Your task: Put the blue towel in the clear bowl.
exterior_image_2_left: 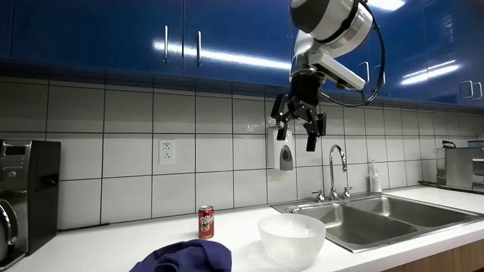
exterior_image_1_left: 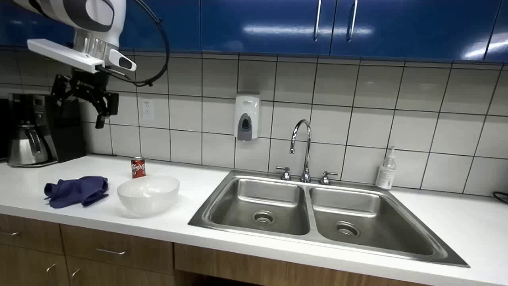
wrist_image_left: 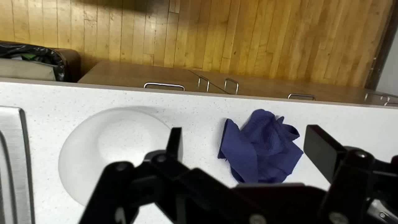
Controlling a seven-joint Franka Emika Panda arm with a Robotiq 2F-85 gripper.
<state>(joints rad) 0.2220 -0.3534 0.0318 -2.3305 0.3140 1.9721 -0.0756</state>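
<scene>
In an exterior view, found towel [exterior_image_1_left: 79,191] crumpled beside bowl [exterior_image_1_left: 149,198], near front edge of surface [exterior_image_1_left: 198,180], with long axis roughly parallel; cannot fix pointing direction. Noted claw [exterior_image_2_left: 296,139] parted wide above, gripping nothing.

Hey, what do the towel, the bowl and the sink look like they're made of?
The towel looks like matte fabric, from its soft folds and fine texture; fibre unclear. The bowl seems frosted plastic, maybe glass: smooth, hazy, translucent walls. The sink is likely satin-finish stainless steel, given its grey sheen and soft highlights.
</scene>
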